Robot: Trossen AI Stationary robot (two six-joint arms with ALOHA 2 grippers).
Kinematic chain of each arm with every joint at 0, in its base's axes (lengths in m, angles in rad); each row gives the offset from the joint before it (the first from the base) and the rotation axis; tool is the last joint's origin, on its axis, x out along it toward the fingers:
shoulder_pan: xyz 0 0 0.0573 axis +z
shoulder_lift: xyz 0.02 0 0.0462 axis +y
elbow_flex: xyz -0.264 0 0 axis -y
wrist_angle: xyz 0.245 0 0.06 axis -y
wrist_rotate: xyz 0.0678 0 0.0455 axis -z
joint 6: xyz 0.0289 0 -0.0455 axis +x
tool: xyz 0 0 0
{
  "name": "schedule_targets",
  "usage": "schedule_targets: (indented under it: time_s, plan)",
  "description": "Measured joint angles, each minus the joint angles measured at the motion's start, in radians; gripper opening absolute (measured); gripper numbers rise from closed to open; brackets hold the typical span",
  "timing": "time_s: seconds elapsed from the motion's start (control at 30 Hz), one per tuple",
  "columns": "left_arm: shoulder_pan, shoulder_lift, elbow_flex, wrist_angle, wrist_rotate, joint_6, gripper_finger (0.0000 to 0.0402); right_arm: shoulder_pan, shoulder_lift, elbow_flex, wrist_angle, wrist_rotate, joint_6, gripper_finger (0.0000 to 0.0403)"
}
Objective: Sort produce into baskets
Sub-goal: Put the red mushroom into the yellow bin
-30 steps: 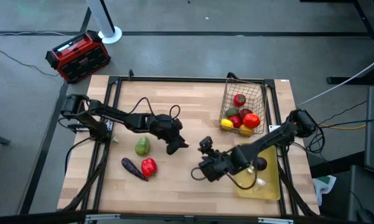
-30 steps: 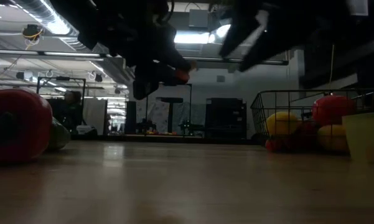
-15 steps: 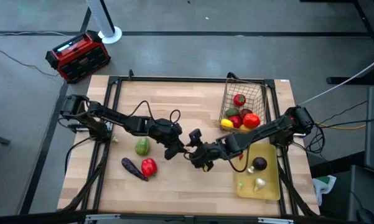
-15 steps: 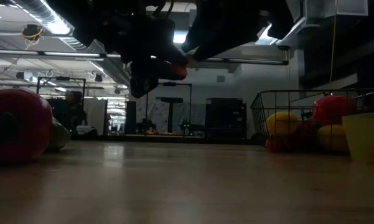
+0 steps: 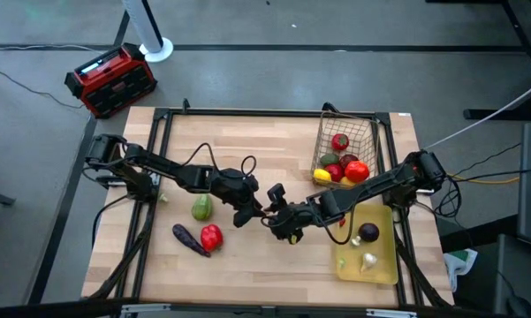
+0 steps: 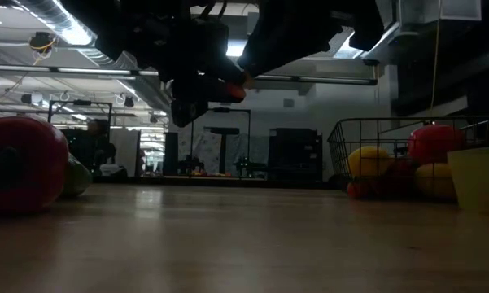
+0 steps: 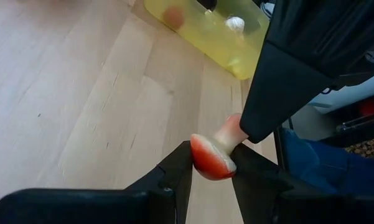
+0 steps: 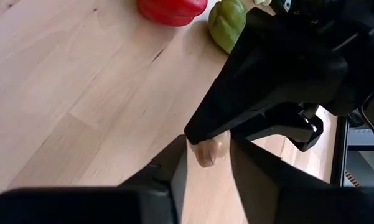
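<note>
midair, mid-table — mushroom [image 7: 213, 157] between both grippers, bare wood below

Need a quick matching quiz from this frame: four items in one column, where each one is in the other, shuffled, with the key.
Items:
1. mushroom
2. garlic
3. lemon
4. eggplant

Places:
A. in the wire basket
B. on the bare table
C. held up between both grippers
D. in the yellow tray

Pairs: 1-C, 2-D, 3-A, 4-B

No legible text, label, brand, number or sign anywhere in my camera views right now.
</note>
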Motion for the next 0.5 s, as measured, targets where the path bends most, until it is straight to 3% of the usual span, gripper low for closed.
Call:
schedule_targets:
  time_s: [0.23, 0.5]
  plan:
    - [-0.002, 0.0, 0.0, 0.0, 0.0, 0.0, 0.01, -0.005, 0.0, 0.0, 0.0, -0.001, 0.0, 0.007]
    - [-0.013, 0.0, 0.0, 0.035, -0.002, 0.001, 0.01, -0.006, 0.0, 0.0, -0.002, -0.005, 0.001, 0.0065]
